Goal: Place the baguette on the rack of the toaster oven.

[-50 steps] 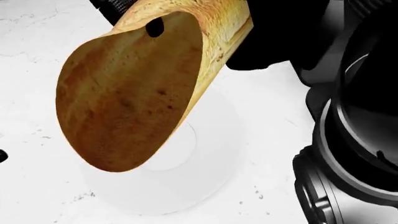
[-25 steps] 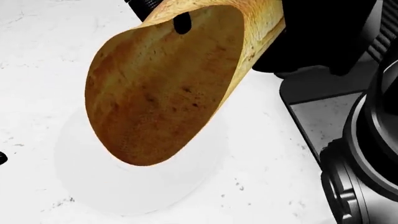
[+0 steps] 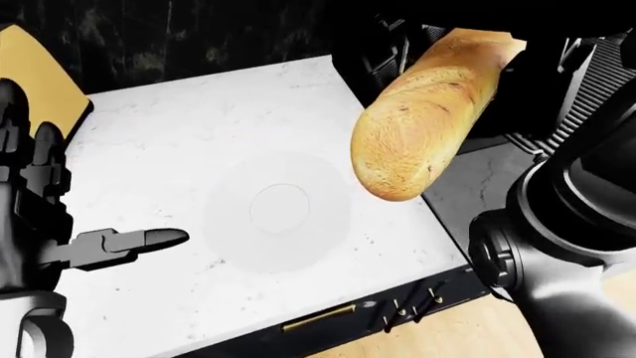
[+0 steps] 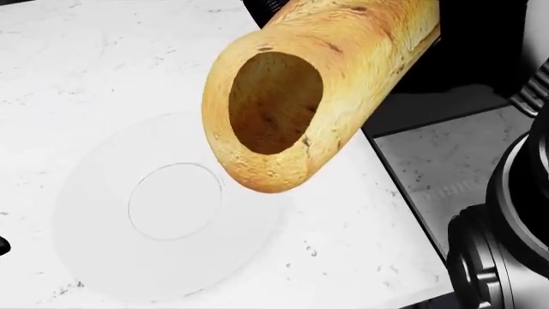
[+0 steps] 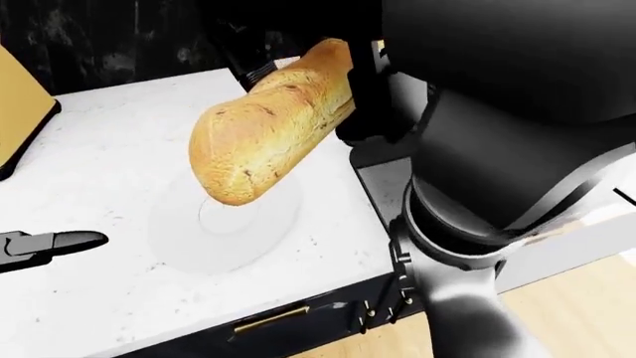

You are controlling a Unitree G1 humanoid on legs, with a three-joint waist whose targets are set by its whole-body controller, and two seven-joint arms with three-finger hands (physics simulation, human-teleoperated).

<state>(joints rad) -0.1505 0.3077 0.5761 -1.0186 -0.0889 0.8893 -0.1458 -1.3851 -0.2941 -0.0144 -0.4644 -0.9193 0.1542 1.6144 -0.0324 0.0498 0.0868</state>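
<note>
The baguette (image 3: 423,123), golden and crusty, hangs tilted in the air with its near end above the right part of a white plate (image 3: 278,212) on the white counter. My right hand (image 5: 363,93) is shut on its upper end, at the top of both eye views; the fingers are mostly hidden by my dark forearm. In the head view the baguette's end (image 4: 283,109) fills the middle, above the plate (image 4: 103,219). My left hand (image 3: 95,186) is open and empty over the counter's left part. I can make out part of the toaster oven at the right.
The white counter (image 3: 179,127) ends at a dark edge with a brass drawer handle (image 3: 318,317). The toaster oven's open grey door lies at the right, over the counter. A tan block (image 3: 35,67) stands at the top left. A dark wall runs along the top.
In the head view the baguette has moved up and right, off the plate's middle. The plate has slid left in the picture, so the camera has shifted too.
</note>
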